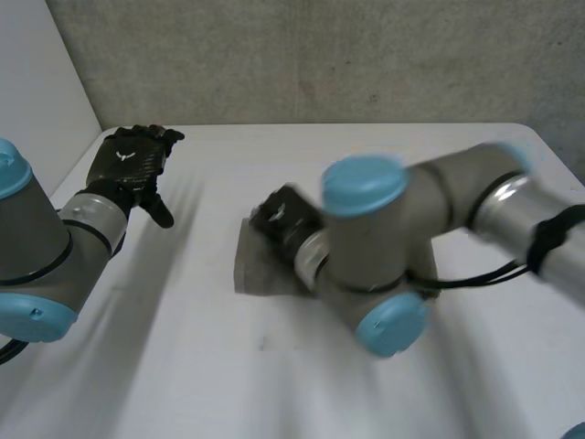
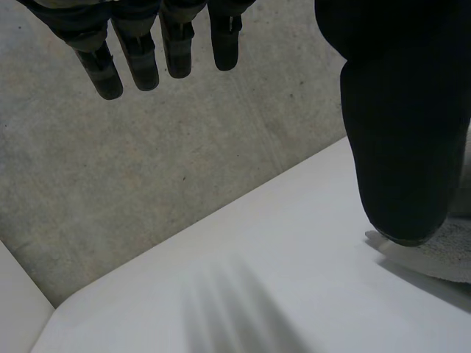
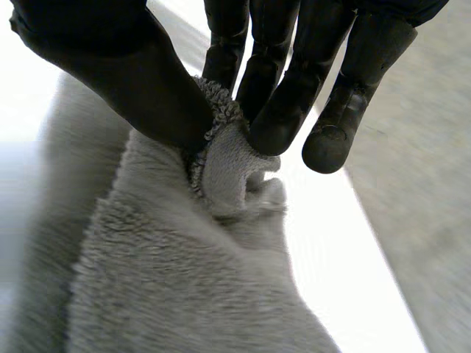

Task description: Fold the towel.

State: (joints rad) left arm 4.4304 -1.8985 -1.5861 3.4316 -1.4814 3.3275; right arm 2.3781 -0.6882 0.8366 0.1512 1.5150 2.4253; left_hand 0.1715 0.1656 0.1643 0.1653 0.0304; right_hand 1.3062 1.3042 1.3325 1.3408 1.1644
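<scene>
A grey towel (image 1: 260, 265) lies on the white table (image 1: 183, 366) near its middle, mostly hidden behind my right arm. My right hand (image 1: 281, 216) is over it. In the right wrist view the right hand (image 3: 280, 81) pinches a bunched fold of the fluffy towel (image 3: 221, 165) between thumb and fingers, and the cloth trails away below it. My left hand (image 1: 132, 160) hovers over the far left of the table, fingers straight, holding nothing. In the left wrist view its fingers (image 2: 140, 62) are spread and a towel edge (image 2: 441, 254) shows beside the thumb.
A grey concrete wall (image 1: 320, 55) runs behind the table's far edge. The table's left edge (image 1: 78, 160) passes close to the left hand. My right arm (image 1: 393, 247) crosses the middle of the table.
</scene>
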